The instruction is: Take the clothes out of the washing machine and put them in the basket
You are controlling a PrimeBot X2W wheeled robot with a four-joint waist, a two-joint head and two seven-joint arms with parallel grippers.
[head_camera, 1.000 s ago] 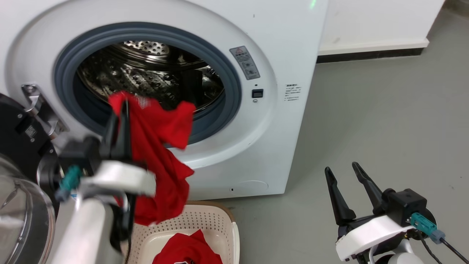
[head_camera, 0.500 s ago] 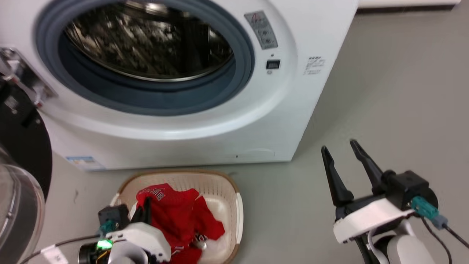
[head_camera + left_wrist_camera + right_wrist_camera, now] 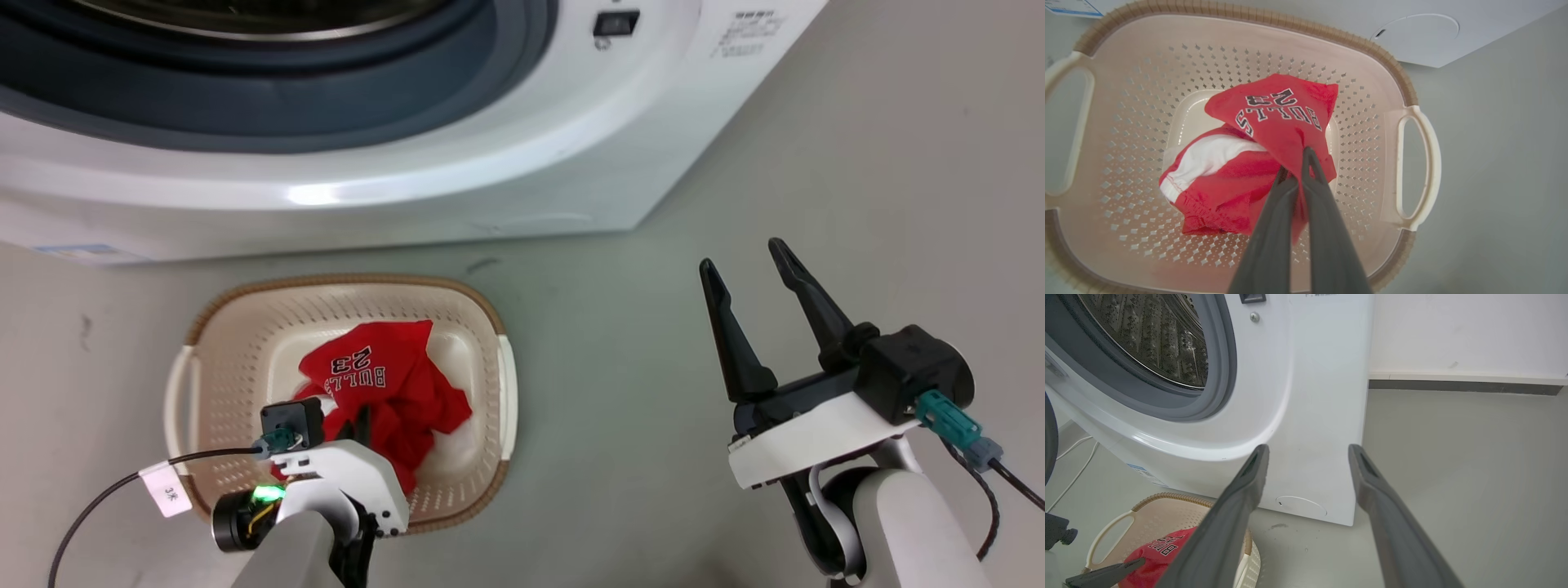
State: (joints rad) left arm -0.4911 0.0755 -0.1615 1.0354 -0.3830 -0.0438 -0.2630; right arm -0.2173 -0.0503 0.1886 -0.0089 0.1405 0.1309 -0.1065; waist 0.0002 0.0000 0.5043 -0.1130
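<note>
The cream basket [image 3: 245, 287] stands on the floor in front of the white washing machine [image 3: 408, 180]. Red clothes [image 3: 384, 367] lie in it, the top jersey lettered "BULLS 23". My left gripper [image 3: 361, 425] reaches down into the basket. In the left wrist view, the left gripper [image 3: 1295, 161] is shut on a fold of the lettered jersey [image 3: 1282, 114], above a second red garment with white trim [image 3: 1216, 183] inside the basket [image 3: 1249, 16]. My right gripper [image 3: 740, 253] hovers open and holds nothing over the floor to the right. The right gripper [image 3: 1306, 451] faces the washing machine [image 3: 1306, 396].
Grey floor [image 3: 898, 163] spreads to the right of the machine. A wall with a dark skirting [image 3: 1453, 386] lies beyond it. The drum opening [image 3: 1159, 343] stands open, and a white cable [image 3: 1077, 445] runs on the floor at the left. A tagged black cable [image 3: 106, 490] trails from my left wrist.
The head camera has tilted down. My left gripper has carried the red jersey from the porthole down into the basket and still grips it. The right gripper has moved lower and stayed open.
</note>
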